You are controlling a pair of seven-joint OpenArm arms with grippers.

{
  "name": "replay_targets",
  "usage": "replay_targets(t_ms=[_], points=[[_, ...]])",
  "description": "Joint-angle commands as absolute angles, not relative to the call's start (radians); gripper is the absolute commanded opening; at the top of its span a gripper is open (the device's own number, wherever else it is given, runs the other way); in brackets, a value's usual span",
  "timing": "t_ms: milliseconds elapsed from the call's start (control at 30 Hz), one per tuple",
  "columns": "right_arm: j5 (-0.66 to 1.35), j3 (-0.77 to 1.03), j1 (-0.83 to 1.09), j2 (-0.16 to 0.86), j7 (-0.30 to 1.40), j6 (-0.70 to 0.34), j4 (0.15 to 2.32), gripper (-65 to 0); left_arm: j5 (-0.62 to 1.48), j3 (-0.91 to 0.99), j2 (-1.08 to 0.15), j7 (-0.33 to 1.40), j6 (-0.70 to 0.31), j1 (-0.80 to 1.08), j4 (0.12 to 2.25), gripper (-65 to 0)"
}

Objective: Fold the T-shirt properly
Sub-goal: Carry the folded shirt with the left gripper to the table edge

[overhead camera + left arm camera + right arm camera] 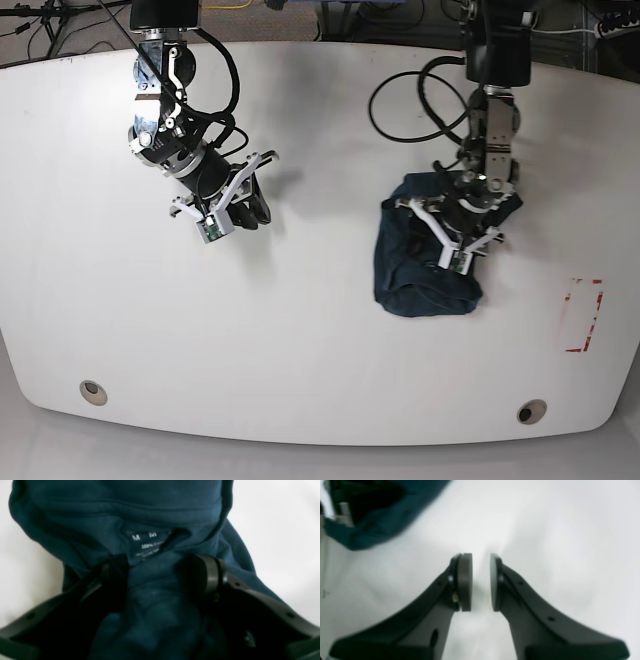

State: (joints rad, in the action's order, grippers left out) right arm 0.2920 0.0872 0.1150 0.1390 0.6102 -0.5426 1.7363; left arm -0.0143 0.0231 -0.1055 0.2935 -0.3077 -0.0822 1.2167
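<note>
The dark teal T-shirt (425, 275) lies bunched in a heap on the white table, right of centre. My left gripper (462, 235) sits on its upper part. In the left wrist view the left gripper (160, 572) is part open around a thick fold of the T-shirt (160, 510), just below the neck label (147, 542) marked M. My right gripper (250, 205) hovers over bare table to the left, well apart from the shirt. In the right wrist view the right gripper (481, 580) is empty with a narrow gap between its pads, and a shirt edge (382, 525) shows at top left.
The white table (300, 330) has a red-outlined rectangle (583, 315) near its right edge and two round holes (92, 392) (531, 412) near the front. Black cables (420, 100) loop behind the left arm at the back.
</note>
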Motion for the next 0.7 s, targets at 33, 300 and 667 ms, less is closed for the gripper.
replay_targets(t_ms=[33,300,667], points=[[0.309,0.096,0.107,0.143,0.601,-0.549,1.761,-53.3,-0.101,0.093,-0.200,0.581,-0.378,-0.041,1.191,-27.6],[0.309,0.137,0.101,0.143,0.651,-0.550,1.770,-53.3,-0.104,0.219,-0.374,0.657,-0.559,-0.007,1.236,-27.8],[0.308,0.145,0.133,0.143,0.651,-0.550,1.817,-53.3,-0.102,0.285,-0.575,0.585,-0.588,0.036,1.116,-27.8]])
